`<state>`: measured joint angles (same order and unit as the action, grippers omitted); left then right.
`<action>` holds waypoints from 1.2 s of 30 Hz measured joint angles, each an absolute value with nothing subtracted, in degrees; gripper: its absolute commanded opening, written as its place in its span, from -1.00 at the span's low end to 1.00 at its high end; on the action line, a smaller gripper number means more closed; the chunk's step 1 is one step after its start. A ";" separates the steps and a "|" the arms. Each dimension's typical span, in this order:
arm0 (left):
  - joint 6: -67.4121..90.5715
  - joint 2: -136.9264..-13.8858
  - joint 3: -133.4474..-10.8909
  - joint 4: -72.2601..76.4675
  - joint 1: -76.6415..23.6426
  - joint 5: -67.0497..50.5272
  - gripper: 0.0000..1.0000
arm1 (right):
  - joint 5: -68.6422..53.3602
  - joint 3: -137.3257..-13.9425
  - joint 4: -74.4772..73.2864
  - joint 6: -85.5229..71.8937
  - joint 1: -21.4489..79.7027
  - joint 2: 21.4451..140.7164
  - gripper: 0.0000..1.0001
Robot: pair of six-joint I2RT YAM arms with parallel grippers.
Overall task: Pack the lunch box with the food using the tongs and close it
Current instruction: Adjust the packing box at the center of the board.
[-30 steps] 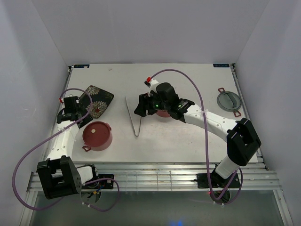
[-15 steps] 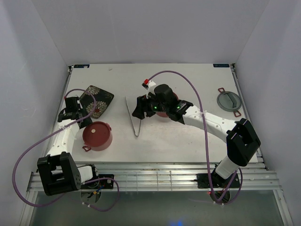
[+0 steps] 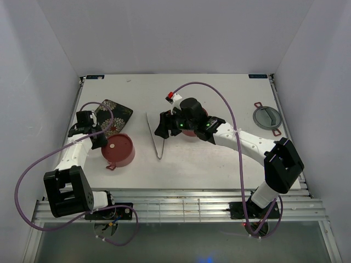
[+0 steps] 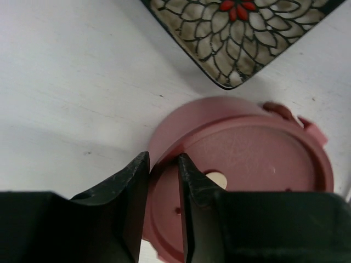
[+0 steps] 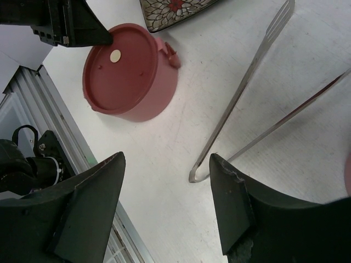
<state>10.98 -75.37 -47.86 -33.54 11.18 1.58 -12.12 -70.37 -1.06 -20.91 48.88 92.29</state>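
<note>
Left gripper (image 4: pixel 163 164) jaws, nearly closed, pinch only the lunch box (image 4: pixel 258 159) rim — it seems tilted and may slip free. Right gripper (image 5: pixel 166 164), right of it, jaws wide, empty.

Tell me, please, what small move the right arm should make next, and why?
Probably move the right gripper left toward the lunch box and leave the tongs where they lie. Its jaws stand open above them, the bend showing between the fingers in the wrist view, and nothing is held yet.
</note>
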 measured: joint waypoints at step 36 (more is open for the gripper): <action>8.14 -72.42 -45.50 -33.30 9.02 -10.85 -0.34 | 1.37 -98.10 -11.81 -31.00 57.41 124.66 -0.05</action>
<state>8.14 -72.42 -45.50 -33.30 9.02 -10.85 1.37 -98.10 -11.81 -31.00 57.41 124.66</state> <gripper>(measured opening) 0.299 0.511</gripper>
